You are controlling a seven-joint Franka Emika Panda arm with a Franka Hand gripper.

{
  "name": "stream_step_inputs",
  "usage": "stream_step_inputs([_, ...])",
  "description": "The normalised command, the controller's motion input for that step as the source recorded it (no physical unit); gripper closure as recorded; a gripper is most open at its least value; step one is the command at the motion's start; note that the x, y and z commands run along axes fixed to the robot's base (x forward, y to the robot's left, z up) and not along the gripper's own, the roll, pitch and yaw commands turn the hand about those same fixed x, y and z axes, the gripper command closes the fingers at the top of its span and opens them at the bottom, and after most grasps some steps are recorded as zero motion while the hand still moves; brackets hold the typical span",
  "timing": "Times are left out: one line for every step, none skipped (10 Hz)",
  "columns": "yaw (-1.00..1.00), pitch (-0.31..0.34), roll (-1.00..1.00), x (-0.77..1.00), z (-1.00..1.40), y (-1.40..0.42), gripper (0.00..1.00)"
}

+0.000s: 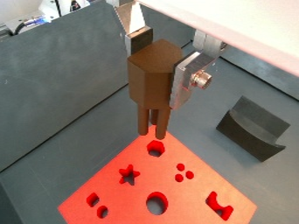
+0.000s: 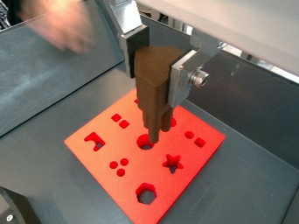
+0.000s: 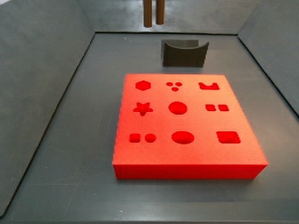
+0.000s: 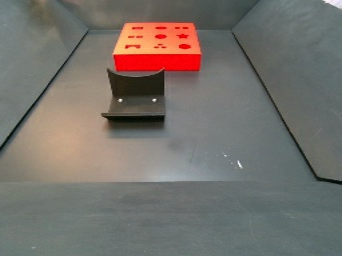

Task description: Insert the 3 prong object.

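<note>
My gripper (image 1: 159, 73) is shut on the brown 3 prong object (image 1: 152, 83), also seen in a wrist view (image 2: 152, 92). It hangs upright with its thin prongs pointing down. The flat red board (image 1: 187, 194) with shaped holes lies below it. In a wrist view the prongs sit over the board (image 2: 146, 177), apart from it. In a side view only the prongs (image 3: 152, 10) show at the top edge, well above and behind the board (image 3: 162, 123). The gripper (image 2: 158, 74) does not show in the side view of the board's front wall (image 4: 158, 62).
The dark fixture (image 3: 184, 52) stands on the floor just off one end of the board; it also shows in a side view (image 4: 134, 95) and a wrist view (image 1: 251, 127). Grey walls (image 3: 47, 105) enclose the floor on each side.
</note>
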Motion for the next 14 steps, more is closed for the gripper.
stream_step_inputs([0.13,0.0,0.03,0.37,-0.42,0.01,1.0])
stream_step_inputs([0.45,0.0,0.01,0.65,-0.32,0.11,1.0])
stream_step_inputs([0.57,0.0,0.02,0.5,-0.29,0.02,1.0])
stream_step_inputs([0.58,0.0,0.04,0.48,-0.3,0.03,1.0])
stream_step_inputs([0.63,0.0,0.05,0.41,-0.31,0.02,1.0])
stream_step_inputs([0.65,0.0,0.07,0.38,-0.3,0.01,1.0])
stream_step_inputs([0.65,0.0,0.1,0.36,-0.28,0.01,1.0])
stream_step_inputs([0.72,0.0,0.09,0.29,-0.31,0.01,1.0])
stream_step_inputs([0.85,0.0,0.1,0.17,-0.37,0.0,1.0])
stream_step_inputs([0.9,0.001,0.11,0.12,-0.39,0.0,1.0])
stream_step_inputs([0.89,0.0,0.16,0.1,-0.33,0.0,1.0])
stream_step_inputs([0.89,0.0,0.18,0.09,-0.3,0.0,1.0])
stream_step_inputs([0.87,0.021,0.25,0.09,-0.25,0.0,1.0])
stream_step_inputs([0.72,0.051,0.24,0.09,-0.22,0.17,1.0])
